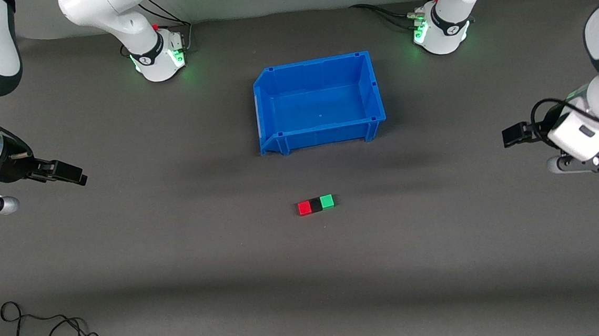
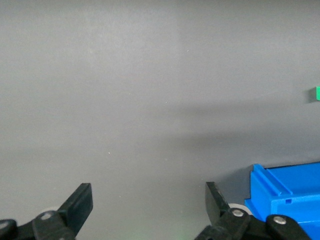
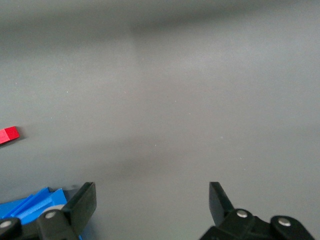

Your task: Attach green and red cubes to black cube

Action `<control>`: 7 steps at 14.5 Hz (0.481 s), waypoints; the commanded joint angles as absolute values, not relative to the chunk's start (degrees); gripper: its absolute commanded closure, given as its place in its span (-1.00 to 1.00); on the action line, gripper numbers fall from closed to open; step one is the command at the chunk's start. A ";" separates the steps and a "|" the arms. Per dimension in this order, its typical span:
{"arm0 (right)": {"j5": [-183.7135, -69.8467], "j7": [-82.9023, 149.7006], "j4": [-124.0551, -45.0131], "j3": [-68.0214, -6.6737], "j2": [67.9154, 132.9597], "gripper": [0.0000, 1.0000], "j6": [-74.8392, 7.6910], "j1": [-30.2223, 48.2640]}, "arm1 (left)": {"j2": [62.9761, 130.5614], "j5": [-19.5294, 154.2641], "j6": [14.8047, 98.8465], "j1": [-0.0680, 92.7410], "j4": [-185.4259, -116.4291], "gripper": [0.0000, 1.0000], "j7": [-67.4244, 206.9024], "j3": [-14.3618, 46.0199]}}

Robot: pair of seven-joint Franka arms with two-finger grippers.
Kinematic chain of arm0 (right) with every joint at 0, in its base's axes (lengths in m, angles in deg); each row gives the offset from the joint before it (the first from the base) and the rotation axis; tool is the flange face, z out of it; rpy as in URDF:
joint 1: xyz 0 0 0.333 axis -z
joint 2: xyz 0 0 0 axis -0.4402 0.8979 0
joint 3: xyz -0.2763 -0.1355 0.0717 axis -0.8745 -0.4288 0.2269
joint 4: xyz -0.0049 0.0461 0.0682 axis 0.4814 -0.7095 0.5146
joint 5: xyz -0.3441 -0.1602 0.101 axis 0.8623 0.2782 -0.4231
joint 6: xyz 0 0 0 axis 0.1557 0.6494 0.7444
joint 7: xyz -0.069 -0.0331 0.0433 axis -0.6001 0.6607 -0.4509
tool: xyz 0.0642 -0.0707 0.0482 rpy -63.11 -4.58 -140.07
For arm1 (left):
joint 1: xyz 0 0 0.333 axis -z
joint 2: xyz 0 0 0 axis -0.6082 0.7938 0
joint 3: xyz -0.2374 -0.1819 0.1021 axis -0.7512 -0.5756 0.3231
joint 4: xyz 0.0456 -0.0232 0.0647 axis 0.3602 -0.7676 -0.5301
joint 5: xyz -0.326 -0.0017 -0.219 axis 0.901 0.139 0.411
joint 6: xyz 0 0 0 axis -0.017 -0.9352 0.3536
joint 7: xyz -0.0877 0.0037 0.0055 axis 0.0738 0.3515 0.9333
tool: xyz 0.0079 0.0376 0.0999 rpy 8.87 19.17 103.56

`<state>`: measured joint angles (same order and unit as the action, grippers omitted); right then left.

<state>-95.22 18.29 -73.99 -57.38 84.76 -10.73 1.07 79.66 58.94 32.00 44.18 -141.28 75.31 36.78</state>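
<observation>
The red cube [image 1: 304, 208], the black cube [image 1: 316, 205] and the green cube [image 1: 327, 201] lie in one row on the grey mat, touching, the black one in the middle, nearer to the front camera than the blue bin [image 1: 276, 138]. The green cube's edge shows in the left wrist view [image 2: 317, 93], the red cube's in the right wrist view [image 3: 8, 134]. My left gripper [image 1: 511, 136] is open and empty at the left arm's end of the table [image 2: 149, 200]. My right gripper [image 1: 76, 175] is open and empty at the right arm's end [image 3: 152, 200].
The blue bin stands empty in the middle of the table, between the cubes and the arm bases; its corner shows in both wrist views [image 2: 290, 192] [image 3: 30, 205]. A loose black cable [image 1: 52, 333] lies at the table's front corner, right arm's end.
</observation>
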 commanded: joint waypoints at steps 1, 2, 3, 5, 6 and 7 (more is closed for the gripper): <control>-93.27 20.10 -74.10 -52.41 82.69 -1.00 -9.10 5.70 | 77.48 58.46 30.89 43.79 -141.83 -1.00 77.33 37.49; -93.27 21.24 -74.19 -48.55 82.25 -1.00 -8.57 9.64 | 76.87 58.55 30.98 43.62 -141.92 -1.00 77.33 37.76; -93.19 21.33 -74.11 -43.90 82.07 -1.00 -8.31 14.29 | 76.51 58.64 31.24 43.01 -141.92 -1.00 77.33 37.76; -93.10 21.34 -74.54 -33.36 80.85 -1.00 -8.31 24.66 | 76.16 58.64 31.94 43.00 -142.01 -1.00 76.98 37.67; -92.66 21.34 -74.89 -30.43 80.58 -1.00 -8.48 27.41 | 75.81 58.64 32.12 43.17 -142.01 -1.00 76.98 37.58; -92.05 21.25 -74.98 -30.06 80.49 -1.00 -8.74 27.70 | 75.54 58.73 32.12 43.09 -142.01 -1.00 76.98 37.50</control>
<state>-94.05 20.20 -74.03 -33.69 82.14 -9.14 24.62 77.17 58.94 31.87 42.93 -141.29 76.23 37.60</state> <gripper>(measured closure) 0.000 0.000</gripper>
